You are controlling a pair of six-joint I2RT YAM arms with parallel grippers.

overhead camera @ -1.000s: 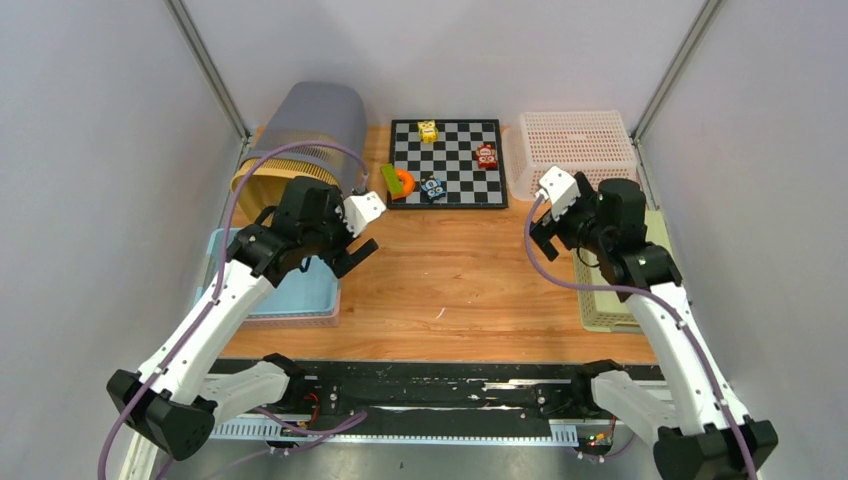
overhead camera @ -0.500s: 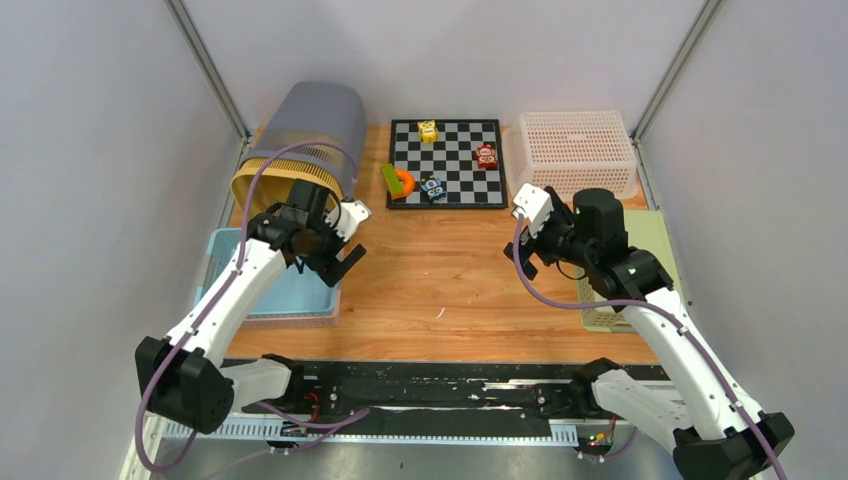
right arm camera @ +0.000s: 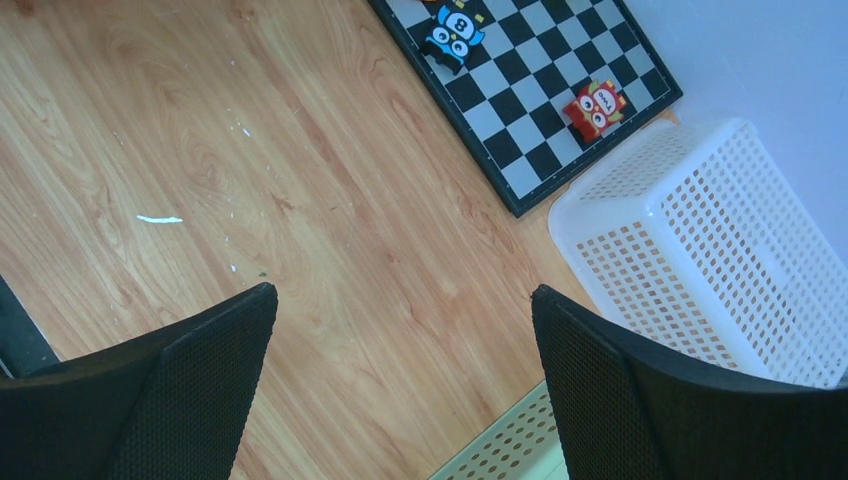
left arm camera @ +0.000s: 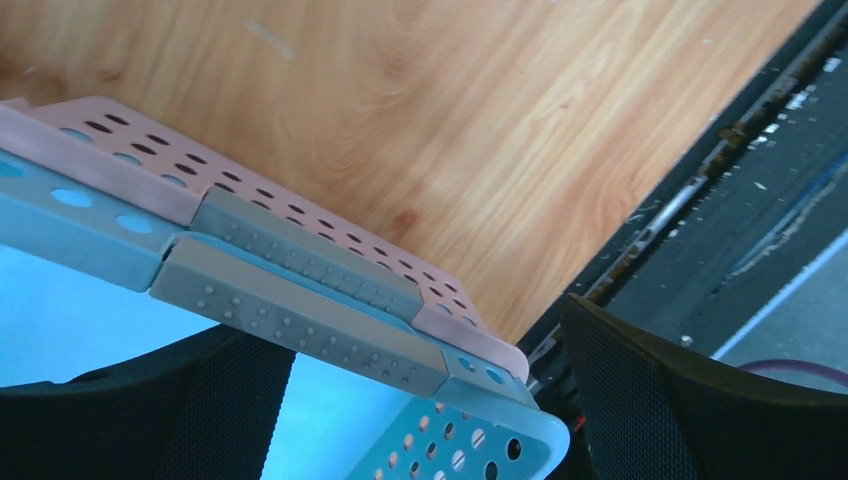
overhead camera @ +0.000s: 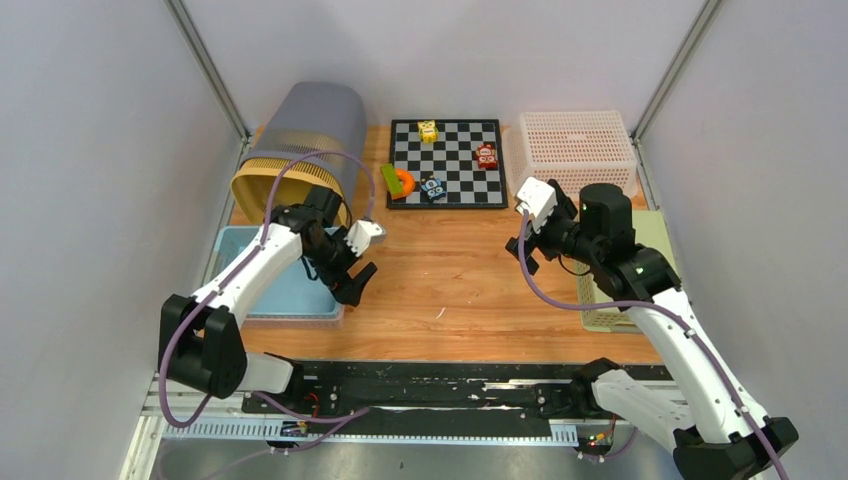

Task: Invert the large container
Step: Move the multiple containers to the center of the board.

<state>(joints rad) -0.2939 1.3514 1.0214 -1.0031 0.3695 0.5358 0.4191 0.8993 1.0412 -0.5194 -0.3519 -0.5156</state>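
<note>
**Large container on its side, both claws clear of it**

The left claw (overhead camera: 350, 270) is spread apart, and in its wrist view the near corner of a blue basket (left arm camera: 90, 240) shows between the fingers. That basket is nested in a pink one (left arm camera: 130, 150) on the worktop (left arm camera: 450, 130). Behind them, at the far left corner, the large container (overhead camera: 300, 135) lies on its side, grey-bodied, its yellow-rimmed mouth facing the arms. The right claw (right arm camera: 403, 300), also spread, hangs over bare wood near the chessboard (overhead camera: 447, 165) and white basket (overhead camera: 575, 150).
</note>
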